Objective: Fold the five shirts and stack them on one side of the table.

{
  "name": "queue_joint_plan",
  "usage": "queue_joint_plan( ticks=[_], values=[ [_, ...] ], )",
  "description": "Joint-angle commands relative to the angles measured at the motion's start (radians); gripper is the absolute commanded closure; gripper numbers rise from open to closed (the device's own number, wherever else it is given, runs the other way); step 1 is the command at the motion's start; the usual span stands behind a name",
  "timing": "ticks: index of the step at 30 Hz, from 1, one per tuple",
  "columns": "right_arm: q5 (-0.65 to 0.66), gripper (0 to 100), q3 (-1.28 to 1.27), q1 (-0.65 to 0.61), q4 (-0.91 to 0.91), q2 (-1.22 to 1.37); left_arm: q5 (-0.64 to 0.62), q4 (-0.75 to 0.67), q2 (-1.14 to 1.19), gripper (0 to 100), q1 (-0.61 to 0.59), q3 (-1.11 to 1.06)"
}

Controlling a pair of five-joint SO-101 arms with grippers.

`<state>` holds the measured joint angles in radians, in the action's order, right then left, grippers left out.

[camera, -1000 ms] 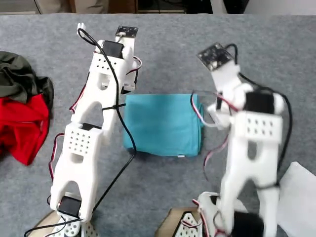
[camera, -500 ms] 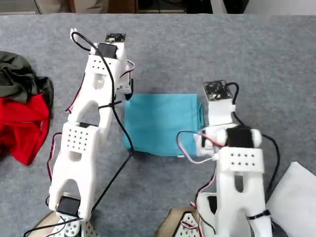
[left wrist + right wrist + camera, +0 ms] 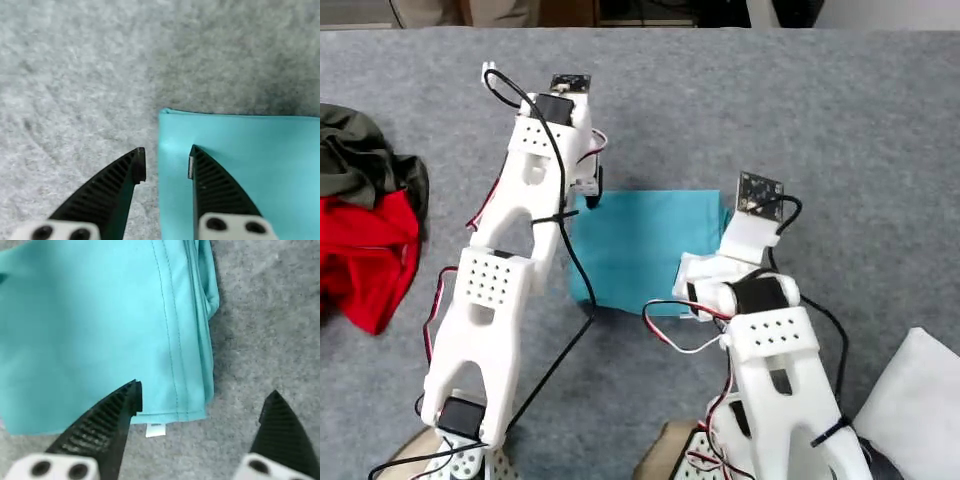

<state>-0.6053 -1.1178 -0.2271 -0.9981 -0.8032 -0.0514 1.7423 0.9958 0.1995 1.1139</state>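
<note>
High view: one folded teal shirt (image 3: 640, 250)

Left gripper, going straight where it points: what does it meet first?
Likely the edge of the teal shirt near its corner; the open left gripper straddles it, with grey table beside. Depth is unclear.

Shirt (image 3: 645, 250) on table (image 3: 860, 120) (pile (image 3: 365, 220) left).

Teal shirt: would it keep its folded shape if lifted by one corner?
Probably not: the teal shirt is thin cloth in loose layers, seen at its stacked hems, so it would likely droop and unfold. On the fuzzy grey table cover, a push would probably bunch it rather than slide it.
</note>
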Motion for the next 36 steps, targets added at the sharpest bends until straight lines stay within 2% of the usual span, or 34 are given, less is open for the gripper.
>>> queue_joint_plan(
  ticks=[1,10,16,31,36],
  values=[
    [-0.037,62.0,-0.005,-0.010,0.020,-0.019,-0.002,-0.006,-0.015,85,0.028,0.040],
    [-0.048,62.2,-0.186,-0.012,0.267,-0.019,-0.005,-0.025,-0.013,85,0.040,0.034],
    [-0.126,62.2,-0.251,-0.093,0.381,-0.019,-0.005,-0.063,-0.013,85,0.040,0.034],
    [-0.129,62.3,-0.272,-0.094,0.442,-0.016,0.000,-0.066,-0.008,85,0.040,0.025],
    [-0.127,62.3,-0.246,-0.097,0.479,0.079,0.002,-0.080,0.047,85,0.038,0.026]
  ],
)
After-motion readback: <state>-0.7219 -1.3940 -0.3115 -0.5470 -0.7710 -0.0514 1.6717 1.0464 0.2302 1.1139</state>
